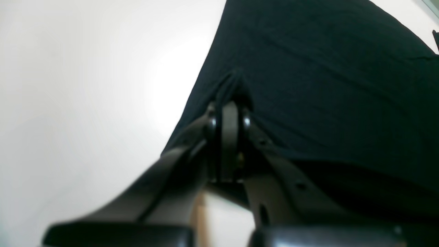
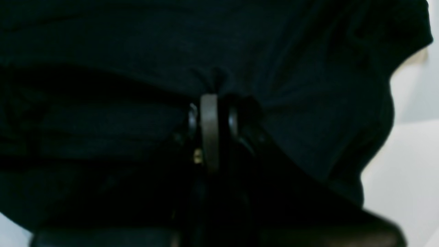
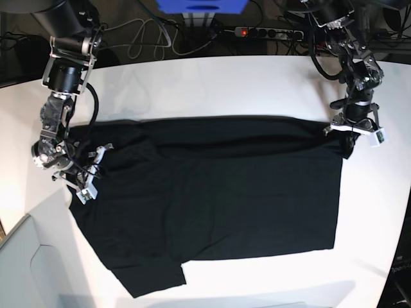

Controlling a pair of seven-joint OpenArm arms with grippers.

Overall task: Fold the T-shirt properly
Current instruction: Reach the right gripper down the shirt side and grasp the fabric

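The black T-shirt (image 3: 218, 199) lies spread on the white table (image 3: 257, 83), plain side up, with one sleeve sticking out at the bottom left. My left gripper (image 3: 343, 136) sits at the shirt's upper right corner; in the left wrist view its jaws (image 1: 229, 104) are shut on a pinched ridge of the T-shirt (image 1: 308, 85). At the shirt's left edge is my right gripper (image 3: 96, 163). The right wrist view shows this gripper (image 2: 211, 99) shut on a bunched fold of the T-shirt (image 2: 137, 44). No print is visible.
A power strip (image 3: 270, 31), cables (image 3: 148, 32) and a blue box (image 3: 202, 5) lie beyond the table's far edge. A grey panel (image 3: 26, 269) sits at the lower left corner. Bare white table surrounds the shirt.
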